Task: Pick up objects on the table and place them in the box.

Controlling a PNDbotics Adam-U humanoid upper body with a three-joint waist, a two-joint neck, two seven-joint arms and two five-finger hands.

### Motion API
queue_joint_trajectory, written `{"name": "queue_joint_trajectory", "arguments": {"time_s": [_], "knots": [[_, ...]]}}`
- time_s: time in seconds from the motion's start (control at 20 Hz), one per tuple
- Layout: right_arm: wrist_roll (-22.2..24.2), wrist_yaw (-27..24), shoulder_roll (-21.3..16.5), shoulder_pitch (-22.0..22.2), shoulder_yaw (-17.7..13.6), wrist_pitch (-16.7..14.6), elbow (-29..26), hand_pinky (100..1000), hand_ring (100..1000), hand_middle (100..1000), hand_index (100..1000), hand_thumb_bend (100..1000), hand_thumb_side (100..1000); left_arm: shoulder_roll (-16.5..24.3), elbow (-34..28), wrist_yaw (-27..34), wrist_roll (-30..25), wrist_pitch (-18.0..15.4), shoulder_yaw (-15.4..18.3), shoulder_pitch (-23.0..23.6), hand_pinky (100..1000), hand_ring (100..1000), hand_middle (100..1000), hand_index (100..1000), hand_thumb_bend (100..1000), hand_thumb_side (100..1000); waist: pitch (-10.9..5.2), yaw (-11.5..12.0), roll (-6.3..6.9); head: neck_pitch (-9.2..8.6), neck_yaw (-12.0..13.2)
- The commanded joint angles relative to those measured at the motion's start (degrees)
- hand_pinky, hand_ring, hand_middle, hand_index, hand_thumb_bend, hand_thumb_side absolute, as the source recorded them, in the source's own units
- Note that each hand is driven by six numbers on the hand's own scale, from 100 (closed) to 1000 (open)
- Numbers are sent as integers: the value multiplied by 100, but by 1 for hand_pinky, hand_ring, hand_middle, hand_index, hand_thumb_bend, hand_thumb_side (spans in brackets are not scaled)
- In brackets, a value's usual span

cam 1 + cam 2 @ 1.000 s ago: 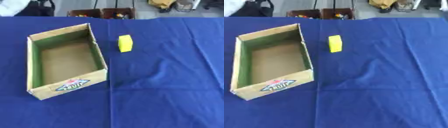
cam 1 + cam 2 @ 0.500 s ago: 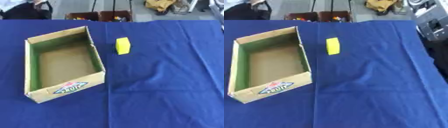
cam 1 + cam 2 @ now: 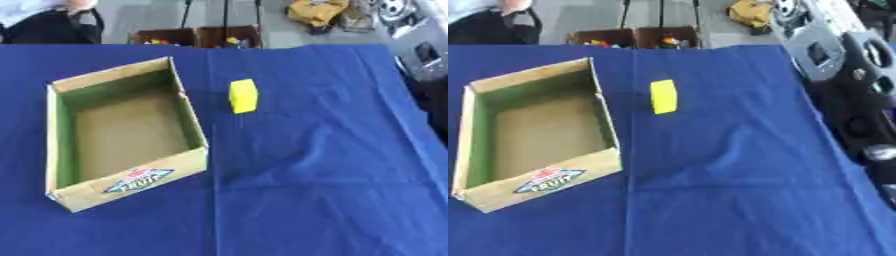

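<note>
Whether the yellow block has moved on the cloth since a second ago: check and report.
No. The yellow block lies as before beside the cardboard box's far right corner; the whole picture shifted, so the camera moved.

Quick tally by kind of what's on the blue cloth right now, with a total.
Yellow block: 1, on the cloth right of the box
Cardboard box: 1, nothing visible inside
Total: 2
</note>
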Motion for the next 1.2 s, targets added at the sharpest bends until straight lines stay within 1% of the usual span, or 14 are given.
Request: {"name": "queue_joint_trajectory", "arguments": {"time_s": [0.05,0.15,0.25,0.3,0.4,0.45,0.55,0.65,0.75,0.85,0.9,0.95,1.1,1.2], "knots": [[376,447,152,-216,-207,-230,429,885,928,919,942,508,936,122,-84,31,-33,2,7,-108,757,923,939,997,100,1000,-199,16,-51,-97,-47],[584,582,248,-248,-258,-326,629,898,939,918,935,524,903,114,-84,39,-40,3,4,-117,757,923,940,997,100,1000,-187,29,-51,-110,-53],[778,634,314,-259,-298,-384,761,919,954,946,975,549,841,107,-84,46,-47,8,0,-124,757,923,940,997,100,1000,-174,42,-56,-118,-55],[874,616,342,-258,-320,-401,810,932,964,952,1000,585,824,103,-84,48,-52,11,-1,-129,757,923,940,996,100,1000,-167,50,-58,-125,-55],[1081,510,389,-253,-362,-401,906,936,970,957,1000,618,815,97,-84,53,-64,14,-6,-138,757,924,940,996,100,1000,-156,64,-61,-132,-45],[1154,459,405,-250,-378,-388,948,938,976,961,1000,675,821,96,-84,53,-71,18,-8,-142,757,926,940,996,100,1000,-151,70,-62,-136,-40],[1236,380,425,-234,-386,-381,1024,933,975,961,1000,678,838,93,-84,50,-82,32,-11,-151,756,926,939,995,100,1000,-144,78,-65,-153,-34],[1235,364,427,-209,-375,-378,1082,921,967,957,1000,616,850,91,-84,45,-87,45,-11,-156,756,926,939,994,100,1000,-134,84,-68,-169,-19],[1277,357,454,-182,-335,-414,1162,911,960,945,986,582,772,87,-84,43,-89,65,-14,-164,754,926,937,992,100,1000,-122,94,-74,-184,-2],[1481,329,475,-166,-291,-500,1244,907,954,936,970,580,691,81,-84,40,-98,81,-21,-177,754,926,936,990,100,1000,-112,104,-78,-198,12],[1594,303,487,-163,-287,-540,1268,907,954,937,969,590,672,79,-84,39,-104,89,-24,-182,754,926,935,990,100,1000,-106,109,-79,-200,18],[1719,261,503,-160,-287,-579,1291,908,957,939,971,630,606,76,-84,38,-109,99,-27,-186,753,925,934,990,100,1000,-99,115,-80,-200,23],[2097,126,528,-158,-295,-677,1354,904,953,941,979,703,535,70,-84,34,-123,119,-32,-197,753,925,932,988,100,1000,-82,130,-83,-206,29],[2313,56,539,-147,-300,-729,1380,884,933,935,980,711,478,64,-84,31,-132,130,-34,-202,752,925,931,986,100,1000,-69,137,-86,-214,36]]}}
